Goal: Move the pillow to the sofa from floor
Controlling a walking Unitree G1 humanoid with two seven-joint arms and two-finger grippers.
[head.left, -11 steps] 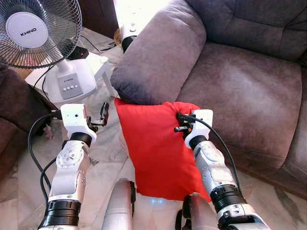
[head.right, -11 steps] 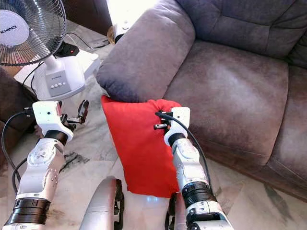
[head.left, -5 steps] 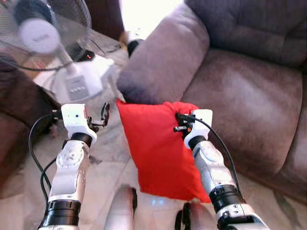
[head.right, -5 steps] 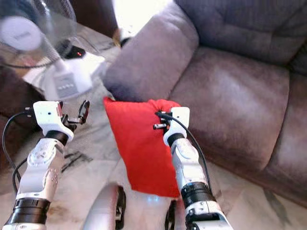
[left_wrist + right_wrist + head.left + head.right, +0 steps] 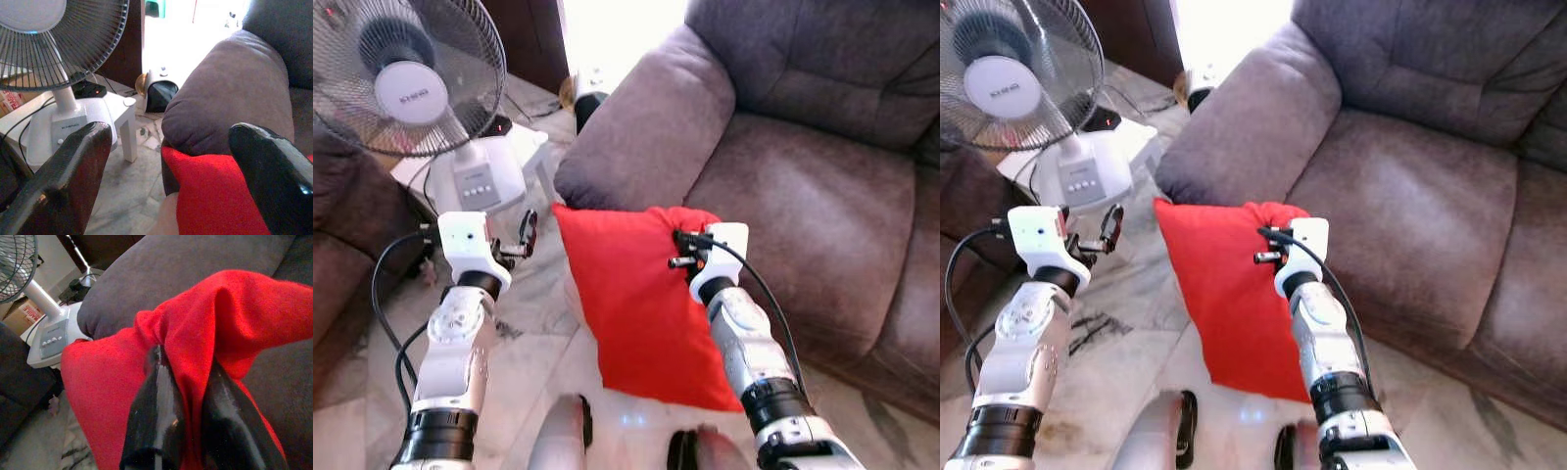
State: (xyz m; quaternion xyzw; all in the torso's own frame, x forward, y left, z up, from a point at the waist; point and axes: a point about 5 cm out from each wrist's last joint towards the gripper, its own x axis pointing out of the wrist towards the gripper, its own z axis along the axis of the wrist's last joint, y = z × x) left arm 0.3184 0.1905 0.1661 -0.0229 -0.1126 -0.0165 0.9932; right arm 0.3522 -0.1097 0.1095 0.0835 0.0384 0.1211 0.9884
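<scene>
1. The red pillow [image 5: 641, 304] is seen at the centre of the frame, held up by the right pincer [image 5: 682, 251], which is clenched on a bunched fold of its upper corner so the rest hangs free.
2. Its top edge lies against the sofa [image 5: 803, 186] armrest; the seat at right is judged the drop point.
3. The left pincer [image 5: 523, 235] is held released, beside the pillow, apart.
4. Soft woven cloth is shown; the floor [image 5: 529, 323] is glossy marble, and a fan [image 5: 411, 83] stands upper left.

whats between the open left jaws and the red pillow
Nothing solid: in the left eye view, a stretch of bare marble floor separates the open left gripper from the red fabric pillow, which the right gripper pinches at its top.
</scene>
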